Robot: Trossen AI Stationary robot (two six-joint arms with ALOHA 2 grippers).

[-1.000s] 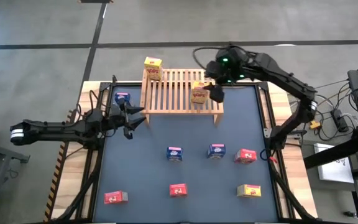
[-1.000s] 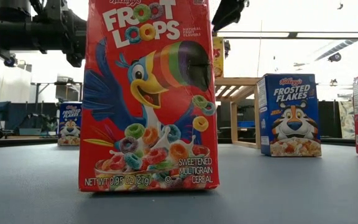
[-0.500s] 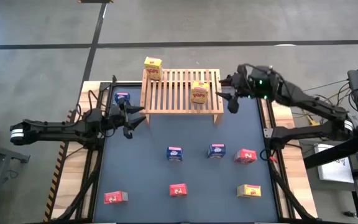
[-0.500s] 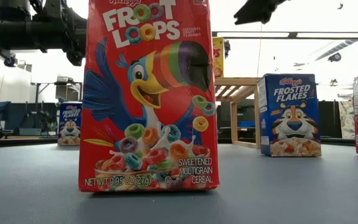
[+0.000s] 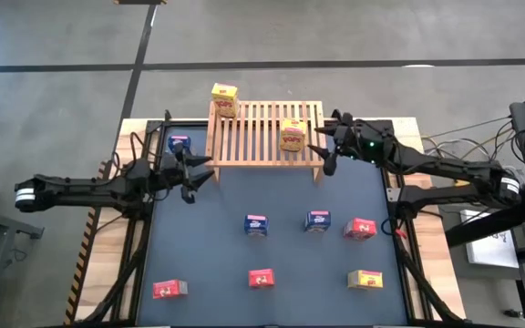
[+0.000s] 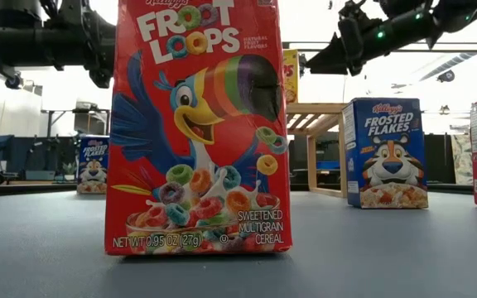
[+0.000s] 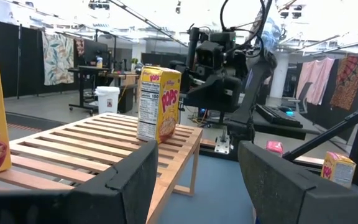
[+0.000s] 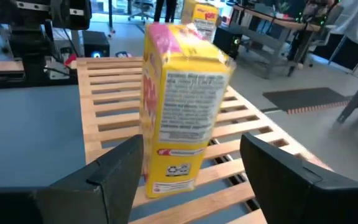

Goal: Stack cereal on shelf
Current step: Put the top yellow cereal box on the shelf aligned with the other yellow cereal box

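two yellow boxes (image 5: 292, 136) stand on the shelf (image 5: 264, 158), seven on the mat, light, stiff, slick card, likely tippy, best pinched across narrow sides; right gripper (image 5: 324, 153) fingers wide, empty, beside shelf; left gripper (image 5: 193, 171) parted, empty.

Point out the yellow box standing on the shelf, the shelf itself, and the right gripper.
yellow box (image 5: 292, 136), high view, its top face.
shelf (image 5: 253, 137), high view, bare slats.
right gripper (image 5: 320, 151), high view, between its open jaws.
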